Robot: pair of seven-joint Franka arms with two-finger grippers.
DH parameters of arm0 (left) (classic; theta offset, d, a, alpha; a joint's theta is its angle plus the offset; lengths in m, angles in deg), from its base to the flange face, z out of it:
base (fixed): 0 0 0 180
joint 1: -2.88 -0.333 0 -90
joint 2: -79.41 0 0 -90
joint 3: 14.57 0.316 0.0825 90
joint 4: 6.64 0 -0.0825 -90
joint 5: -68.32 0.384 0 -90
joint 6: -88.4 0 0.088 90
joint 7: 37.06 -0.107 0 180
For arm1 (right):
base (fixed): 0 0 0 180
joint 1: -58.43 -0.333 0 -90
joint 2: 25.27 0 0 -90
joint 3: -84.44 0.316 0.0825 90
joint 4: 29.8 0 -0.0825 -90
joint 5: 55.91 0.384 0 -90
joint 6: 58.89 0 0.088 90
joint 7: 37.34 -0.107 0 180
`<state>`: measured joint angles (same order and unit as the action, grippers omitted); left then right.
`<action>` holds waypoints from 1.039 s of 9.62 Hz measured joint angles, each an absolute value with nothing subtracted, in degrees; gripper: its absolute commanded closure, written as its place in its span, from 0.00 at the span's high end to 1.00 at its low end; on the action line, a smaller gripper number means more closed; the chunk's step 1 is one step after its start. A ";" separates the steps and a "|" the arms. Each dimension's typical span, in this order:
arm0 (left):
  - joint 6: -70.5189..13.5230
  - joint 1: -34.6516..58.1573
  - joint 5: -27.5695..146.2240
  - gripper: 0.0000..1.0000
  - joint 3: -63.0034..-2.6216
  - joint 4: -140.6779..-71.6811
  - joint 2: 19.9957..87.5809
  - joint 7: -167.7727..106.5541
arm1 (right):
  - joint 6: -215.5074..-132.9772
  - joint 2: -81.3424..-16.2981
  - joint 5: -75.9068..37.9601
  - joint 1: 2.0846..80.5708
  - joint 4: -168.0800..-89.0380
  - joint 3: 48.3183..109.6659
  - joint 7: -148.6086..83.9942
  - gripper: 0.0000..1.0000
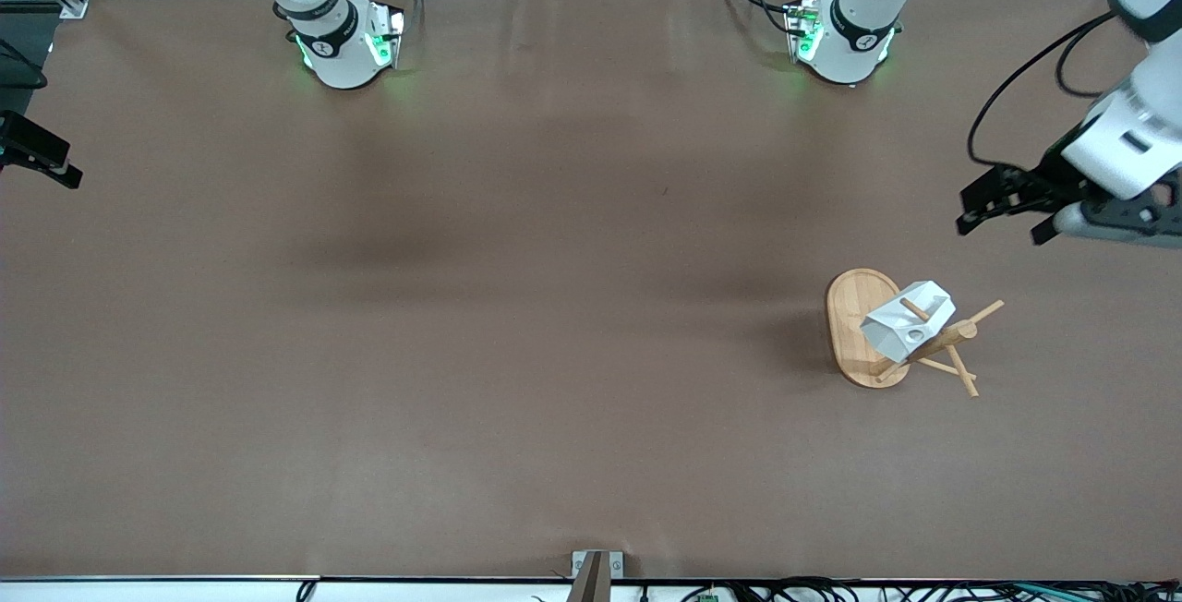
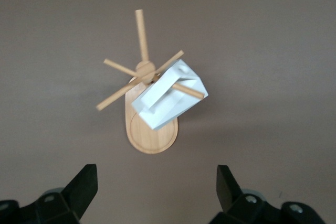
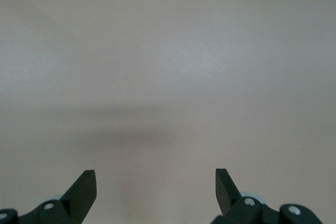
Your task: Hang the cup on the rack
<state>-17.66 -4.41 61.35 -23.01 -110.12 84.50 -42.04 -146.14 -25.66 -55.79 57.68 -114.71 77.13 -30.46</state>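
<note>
Presently, item by item, from the grippers outward.

Left gripper (image 1: 1007,212): up in the air over bare table at the left arm's end, fingers (image 2: 84,187) spread wide and empty. Its wrist view looks down on the rack and cup, both well clear of the fingertips, nothing between them.

Right gripper (image 1: 42,159): at the right arm's end of the table, at the very edge of the front view, fingers (image 3: 84,190) likewise wide apart and empty. Its wrist view shows only bare brown table (image 3: 168,77). This arm appears to wait.

Cup (image 1: 910,318): white, faceted, tilted on its side, hanging off a thin peg of the rack. The round hole of its handle shows in the front view, close to the post; a peg tip pokes out across the cup's body. No part of the cup looks to touch the table.

Rack (image 1: 854,330): light wooden mug tree, oval base flat on the table, post upright with several slanted pegs. It stands toward the left arm's end, nearer to the front camera than the spot under the left gripper.

Task status, as a judgement: hanging looks done, since the cup sits on the rack with no gripper touching it. Left over, at most, is parking the arms; whether the cup hangs securely cannot be told.
</note>
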 measured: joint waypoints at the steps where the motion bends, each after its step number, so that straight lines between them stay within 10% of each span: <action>1: -14.02 -4.42 61.35 1.00 -22.28 -109.45 86.27 -41.99 | -146.14 -25.66 -55.79 57.68 -114.72 77.12 -30.47 1.00; 10: -4.75 -2.04 66.71 1.00 -22.80 -107.69 92.59 -41.76 | -146.14 -25.69 -55.79 57.73 -114.75 77.08 -30.48 1.00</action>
